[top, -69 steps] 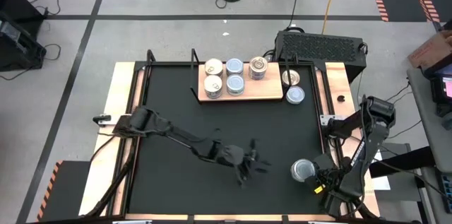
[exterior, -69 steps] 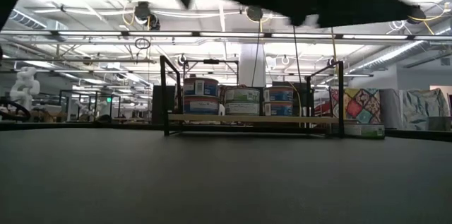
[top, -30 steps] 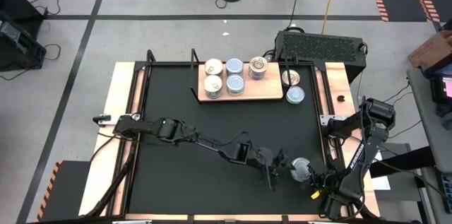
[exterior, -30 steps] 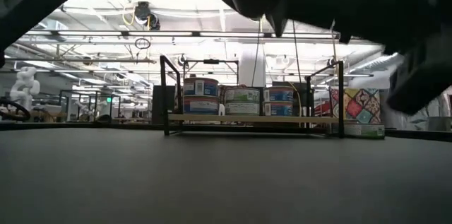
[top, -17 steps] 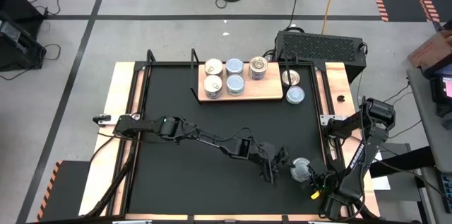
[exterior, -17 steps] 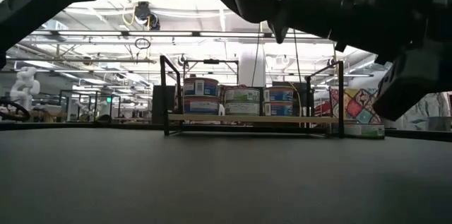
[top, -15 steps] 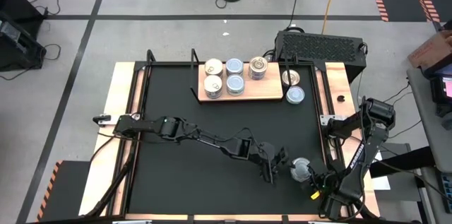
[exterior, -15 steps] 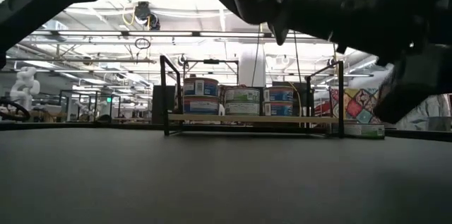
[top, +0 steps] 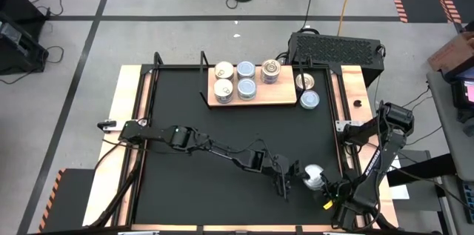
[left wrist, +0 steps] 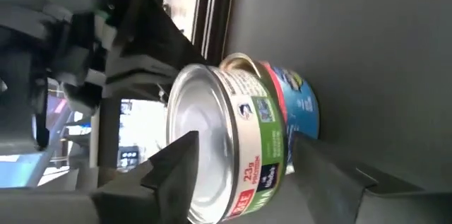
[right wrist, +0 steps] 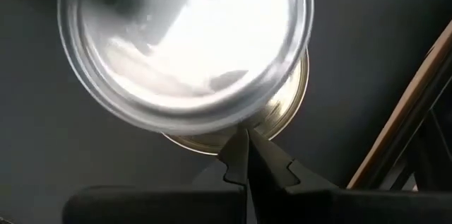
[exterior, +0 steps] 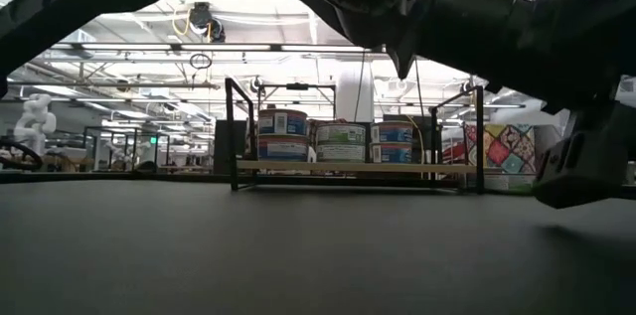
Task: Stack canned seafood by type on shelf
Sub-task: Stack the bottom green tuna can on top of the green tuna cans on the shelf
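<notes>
A: High view first. Left gripper (top: 291, 178) is stretched across the black tabletop (top: 185, 124) to the near right corner, right beside a small round silver-topped tin (top: 314, 174). Right gripper (top: 331, 189) is just beyond that tin. The light-brown wooden shelf board (top: 272, 98) sits at the far edge with stacked tins on it; two more tins (top: 307, 91) lie off its right end.

B: Low view?

A: Dark arms fill the top. Shelf posts and stacked tins (exterior: 341, 143) visible far back. The grippers' jaws can't be read here.

B: Left wrist?

A: Two tins stacked: a green-and-white labelled tin (left wrist: 233, 146) on a blue-and-red one (left wrist: 296, 107). Left fingers (left wrist: 173, 160) stand wide, either side of the upper tin, not clearly touching.

B: Right wrist?

A: Right fingers (right wrist: 244, 159) pressed together, empty, tips at the goldish lower rim (right wrist: 286, 107) under the shiny lid (right wrist: 187, 47).

B: Risks?

A: Probably an off-centre closing: it could shove the upper tin off the lower. The right tips so close could knock the pile, or the arms could clash.
</notes>
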Robot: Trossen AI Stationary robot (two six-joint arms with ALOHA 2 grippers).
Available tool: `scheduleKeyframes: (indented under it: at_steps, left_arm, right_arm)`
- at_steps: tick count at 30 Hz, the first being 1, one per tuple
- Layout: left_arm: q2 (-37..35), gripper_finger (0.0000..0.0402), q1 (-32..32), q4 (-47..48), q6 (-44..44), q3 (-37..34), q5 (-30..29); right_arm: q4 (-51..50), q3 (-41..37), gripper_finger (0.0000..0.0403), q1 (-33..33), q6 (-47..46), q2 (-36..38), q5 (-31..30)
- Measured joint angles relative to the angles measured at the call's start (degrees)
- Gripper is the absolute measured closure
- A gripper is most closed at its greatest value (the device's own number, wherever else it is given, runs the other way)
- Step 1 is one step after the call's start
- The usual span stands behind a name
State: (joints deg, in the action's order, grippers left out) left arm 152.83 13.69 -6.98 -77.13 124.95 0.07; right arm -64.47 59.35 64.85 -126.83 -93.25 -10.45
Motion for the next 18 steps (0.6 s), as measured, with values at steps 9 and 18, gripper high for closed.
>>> scheduleKeyframes:
  at_steps: [9, 18]
  left_arm:
    - [-0.02, 0.0281, -0.06, 0.03, -1.47, 0.00, -2.85]
    - [-0.22, 0.0396, 0.00, -0.09, -1.83, 0.00, -3.82]
  right_arm:
    - [0.47, 0.00, 0.0403, 0.01, 0.01, 0.00, 0.01]
    - [1.11, 0.00, 0.0403, 0.01, 0.01, 0.00, -0.04]
